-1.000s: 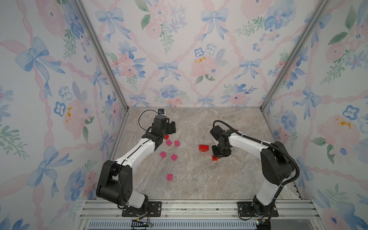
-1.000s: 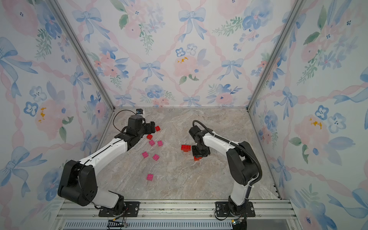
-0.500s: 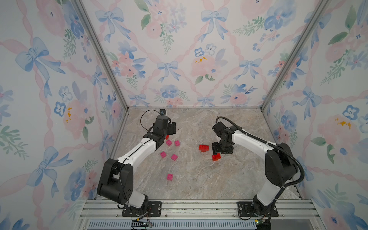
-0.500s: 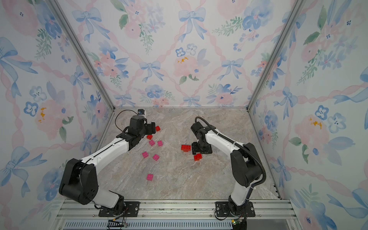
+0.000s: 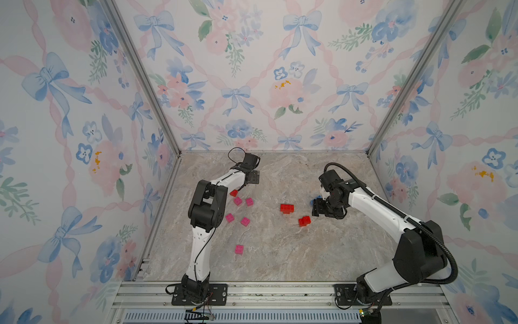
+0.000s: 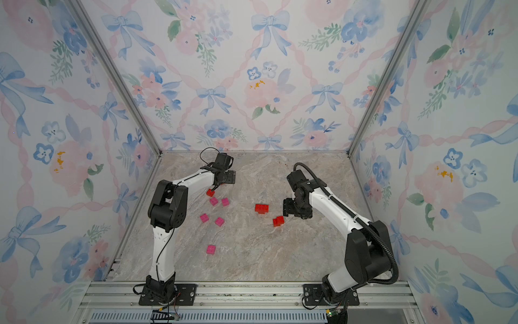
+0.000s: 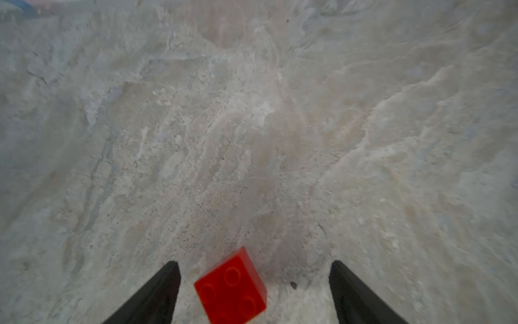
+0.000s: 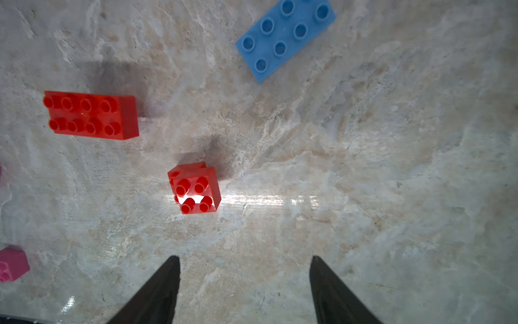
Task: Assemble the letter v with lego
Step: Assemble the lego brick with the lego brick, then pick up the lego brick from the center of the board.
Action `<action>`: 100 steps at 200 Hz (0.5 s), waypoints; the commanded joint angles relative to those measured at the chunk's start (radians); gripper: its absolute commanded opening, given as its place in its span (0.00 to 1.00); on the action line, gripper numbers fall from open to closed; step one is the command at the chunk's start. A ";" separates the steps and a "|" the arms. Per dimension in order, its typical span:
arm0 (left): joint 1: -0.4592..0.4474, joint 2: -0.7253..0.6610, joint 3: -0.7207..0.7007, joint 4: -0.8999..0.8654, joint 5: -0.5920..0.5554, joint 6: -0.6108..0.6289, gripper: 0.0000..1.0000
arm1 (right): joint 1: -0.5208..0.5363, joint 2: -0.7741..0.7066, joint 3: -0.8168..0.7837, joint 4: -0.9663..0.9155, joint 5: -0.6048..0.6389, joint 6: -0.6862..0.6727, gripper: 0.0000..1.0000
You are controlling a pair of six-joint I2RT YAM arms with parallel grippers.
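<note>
A square red lego brick [image 7: 231, 289] lies on the table between the fingers of my open left gripper [image 7: 253, 263], touching neither; the top views show another red brick [image 5: 233, 192] beside the left arm. My right gripper [image 8: 244, 258] is open and empty, hovering just right of a stack of two red square bricks [image 8: 194, 190] [image 5: 304, 221]. A longer red block [image 8: 91, 115] [image 5: 287, 208] lies left of the stack. The blue brick [image 8: 284, 36] lies flat behind the right gripper, mostly hidden in both top views.
Several pink bricks are scattered at the left: a pair [image 5: 237, 200] [image 5: 249, 201], another pair [image 5: 229, 217] [image 5: 245, 221] and a single one nearer the front [image 5: 239, 249]. The left arm's raised elbow [image 5: 207, 202] hangs beside them. Papered walls enclose the marble table [image 5: 280, 252].
My right gripper opened, let go of the red two-brick stack and drew away to the right. The left arm's elbow swung up, its gripper shifted right, and its jaws narrowed a little.
</note>
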 commanded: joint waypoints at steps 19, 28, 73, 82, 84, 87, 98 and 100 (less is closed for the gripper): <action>0.030 0.019 0.045 -0.095 0.031 -0.201 0.78 | -0.038 -0.025 -0.046 0.006 -0.021 -0.037 0.73; 0.033 0.030 0.054 -0.095 0.041 -0.224 0.76 | -0.044 -0.024 -0.046 0.007 -0.023 -0.043 0.73; 0.043 0.062 0.069 -0.095 0.091 -0.274 0.61 | -0.075 -0.042 -0.054 0.000 -0.028 -0.066 0.72; 0.041 0.062 0.062 -0.096 0.089 -0.274 0.60 | -0.083 -0.049 -0.057 -0.001 -0.028 -0.069 0.72; 0.041 0.061 0.061 -0.096 0.089 -0.274 0.60 | -0.084 -0.051 -0.057 -0.001 -0.027 -0.070 0.72; 0.041 0.059 0.057 -0.098 0.088 -0.274 0.60 | -0.086 -0.052 -0.058 -0.001 -0.028 -0.070 0.72; 0.040 0.052 0.044 -0.098 0.084 -0.274 0.58 | -0.094 -0.056 -0.059 -0.003 -0.028 -0.073 0.72; 0.041 0.052 0.041 -0.098 0.083 -0.275 0.58 | -0.095 -0.057 -0.059 -0.004 -0.028 -0.073 0.72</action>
